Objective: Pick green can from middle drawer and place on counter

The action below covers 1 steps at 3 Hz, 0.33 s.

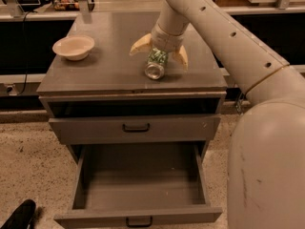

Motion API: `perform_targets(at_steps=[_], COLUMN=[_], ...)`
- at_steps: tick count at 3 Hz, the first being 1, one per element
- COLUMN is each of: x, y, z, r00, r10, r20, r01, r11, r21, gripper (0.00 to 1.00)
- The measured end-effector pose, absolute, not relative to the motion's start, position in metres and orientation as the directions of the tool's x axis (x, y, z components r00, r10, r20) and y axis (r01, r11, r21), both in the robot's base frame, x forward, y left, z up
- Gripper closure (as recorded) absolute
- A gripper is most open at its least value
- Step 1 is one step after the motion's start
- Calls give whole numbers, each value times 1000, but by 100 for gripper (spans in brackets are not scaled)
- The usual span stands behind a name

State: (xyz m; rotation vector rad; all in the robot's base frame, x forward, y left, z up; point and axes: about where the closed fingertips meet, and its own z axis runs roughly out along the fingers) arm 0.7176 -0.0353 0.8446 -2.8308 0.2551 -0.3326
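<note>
The green can (156,65) lies on its side on the counter (105,63), its silver end facing the front edge. My gripper (158,59) is right above it, open, with one cream finger (139,45) on the can's left and the other on its right, both spread clear of its sides. The middle drawer (138,217) is pulled out below and holds nothing that I can see.
A cream bowl (73,46) sits on the counter's left side. A shallower drawer (136,128) with a black handle is shut above the open one. My arm crosses the right half of the view. A dark object (19,215) lies on the floor at lower left.
</note>
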Motion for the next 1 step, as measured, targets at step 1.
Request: perform_targets(at_steps=[1], x=[713], y=[-44], z=[853], r00=[953], r10=[-220], r20=[209], r01=[-158], r11=[-948], r21=[-278], gripper=[0])
